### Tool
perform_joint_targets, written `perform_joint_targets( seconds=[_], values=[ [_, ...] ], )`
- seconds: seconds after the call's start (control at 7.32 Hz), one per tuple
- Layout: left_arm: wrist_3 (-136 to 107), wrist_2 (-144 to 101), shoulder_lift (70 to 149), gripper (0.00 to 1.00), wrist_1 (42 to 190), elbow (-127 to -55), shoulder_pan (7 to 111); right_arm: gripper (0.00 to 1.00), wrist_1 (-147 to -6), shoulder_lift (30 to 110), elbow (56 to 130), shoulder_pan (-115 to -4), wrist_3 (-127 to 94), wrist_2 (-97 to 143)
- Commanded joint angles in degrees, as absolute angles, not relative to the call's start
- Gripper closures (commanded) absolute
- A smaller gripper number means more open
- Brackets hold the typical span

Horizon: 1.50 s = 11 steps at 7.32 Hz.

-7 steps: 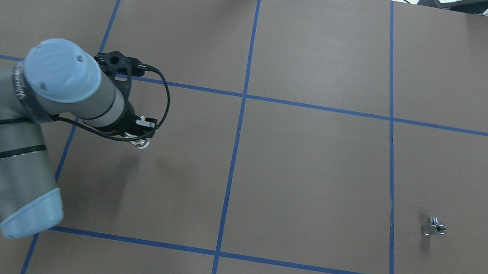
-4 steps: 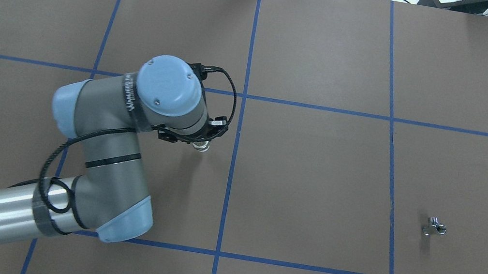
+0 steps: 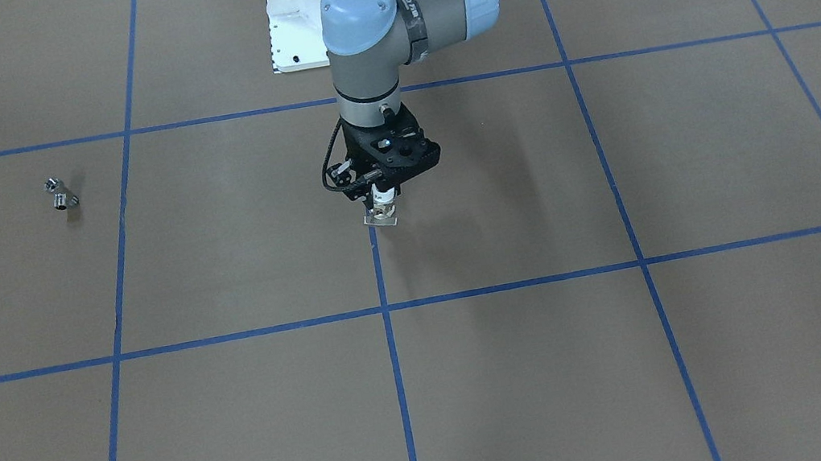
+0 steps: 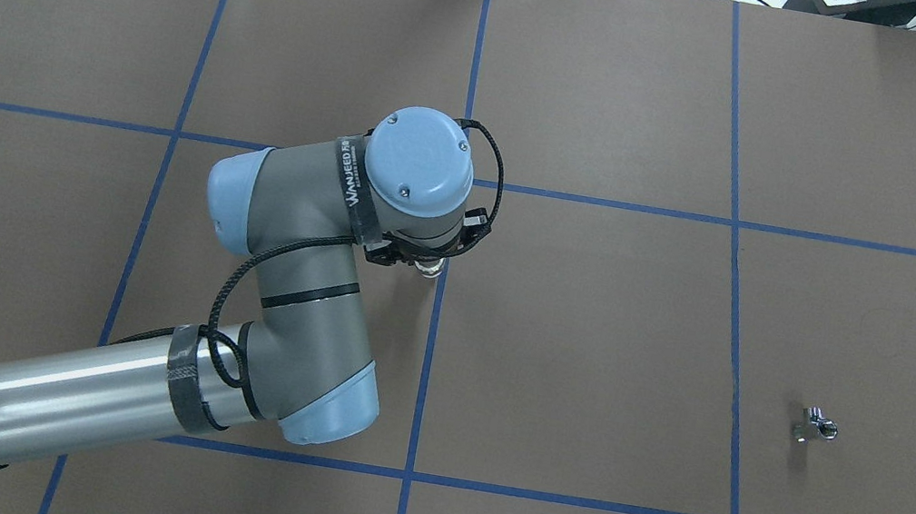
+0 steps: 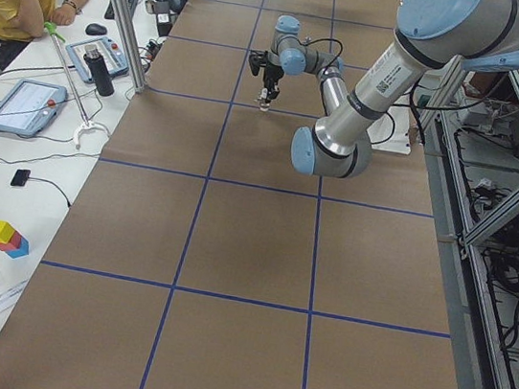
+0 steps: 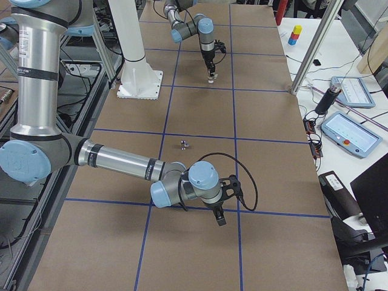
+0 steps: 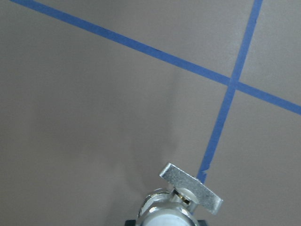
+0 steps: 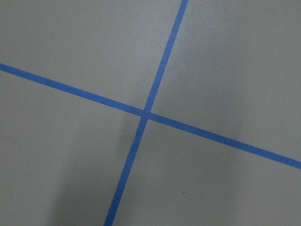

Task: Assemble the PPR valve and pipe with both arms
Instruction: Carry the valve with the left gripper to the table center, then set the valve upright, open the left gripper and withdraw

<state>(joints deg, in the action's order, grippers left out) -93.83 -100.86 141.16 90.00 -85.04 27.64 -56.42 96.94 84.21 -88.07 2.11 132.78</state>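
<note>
The left pincer [image 3: 382, 200] sat a little above the middle of the front-facing frame, pointing straight down and clenched on the PPR valve [image 3: 382, 210]. The valve hung below the pincer with its flat tab handle [image 3: 381, 220] lowest. The left wrist view showed that handle as a grey metal bar at the bottom centre, with a white round end [image 7: 168, 220] just beneath it at the frame's edge. The valve was held over the central blue tape line [image 4: 426, 362] of the tabletop [image 4: 596, 316]. Its shadow fell lower in the front-facing frame, apart from it, so it was off the surface. In the overhead view the left arm [image 4: 77, 399] stretched from the lower left corner, bent at the elbow and ended under a light-blue cap [image 4: 420, 161] near the frame's centre, which hid most of the pincer.

The pipe [image 4: 814, 427], a small shiny silver fitting, lay on the tabletop at the right of the overhead frame and at the left of the front-facing one. It was well apart from the valve and from both pincers.

The right pincer [image 6: 219, 218] showed in the right-side view, low in the middle of the frame, pointing down near a blue line. Whether it was clenched or released could not be told. Its wrist camera showed only brown tabletop and two crossing blue lines.
</note>
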Motion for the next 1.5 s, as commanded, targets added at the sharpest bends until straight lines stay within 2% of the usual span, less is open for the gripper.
perform_joint_targets(
  seconds=[0.0, 0.14, 0.27, 0.55, 0.82, 0.96, 1.09, 1.37],
  values=[
    [-94.75, -100.81, 143.79, 0.92, 90.00, -81.65, 27.25, 0.00, -56.34, 96.94, 84.29, -88.07, 2.11, 132.80],
    [-94.40, -100.72, 143.62, 0.77, 90.00, -81.56, 27.25, 0.00, -56.34, 96.94, 84.29, -88.07, 2.11, 132.80],
    [-94.22, -100.72, 143.44, 0.71, 90.00, -81.56, 27.25, 0.00, -56.42, 96.94, 84.29, -88.07, 2.11, 132.80],
    [-94.04, -100.72, 143.44, 0.67, 90.00, -81.47, 27.25, 0.00, -56.43, 96.94, 84.29, -88.07, 2.11, 132.72],
    [-90.11, -100.72, 143.00, 0.44, 90.00, -81.47, 27.16, 0.00, -56.43, 96.94, 84.20, -88.07, 2.11, 132.72],
    [-89.22, -100.72, 142.91, 0.12, 90.00, -81.65, 27.25, 0.00, -56.43, 96.94, 84.20, -88.07, 2.11, 132.71],
    [-88.77, -100.81, 142.91, 0.00, 89.91, -82.00, 27.25, 0.00, -56.43, 96.94, 84.20, -88.07, 2.11, 132.71],
    [-84.31, -101.25, 141.52, 0.00, 88.34, -87.41, 27.51, 0.00, -56.43, 96.94, 84.20, -88.07, 2.11, 132.80]
  ],
)
